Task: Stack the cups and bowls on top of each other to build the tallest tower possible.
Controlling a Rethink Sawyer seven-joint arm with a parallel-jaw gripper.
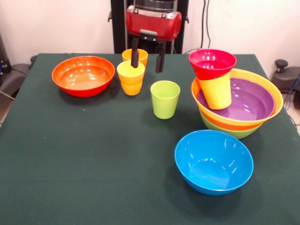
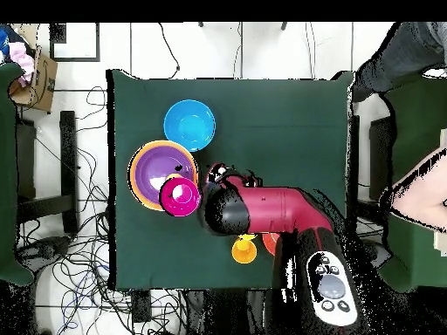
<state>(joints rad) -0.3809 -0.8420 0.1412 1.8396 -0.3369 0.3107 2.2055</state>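
My gripper (image 1: 148, 60) hangs open and empty at the far middle of the table; one of its fingers (image 1: 135, 56) crosses an orange cup (image 1: 140, 55) at the back. Just in front, a yellow cup (image 1: 131, 72) sits nested in another orange cup (image 1: 131, 88). A lime green cup (image 1: 165, 99) stands alone. The tower on the right has a lime green bowl (image 1: 234, 133) at the bottom, then a large orange bowl (image 1: 276, 101), then a purple bowl (image 1: 251, 101). A tilted yellow cup (image 1: 216, 91) in the purple bowl carries a small magenta-red bowl (image 1: 212, 63).
A red-orange bowl (image 1: 83, 75) sits far left and a blue bowl (image 1: 213, 161) near right on the green table (image 1: 93, 164). In the overhead view my arm (image 2: 262, 209) covers the gripper. A person (image 2: 419, 174) is at the right edge.
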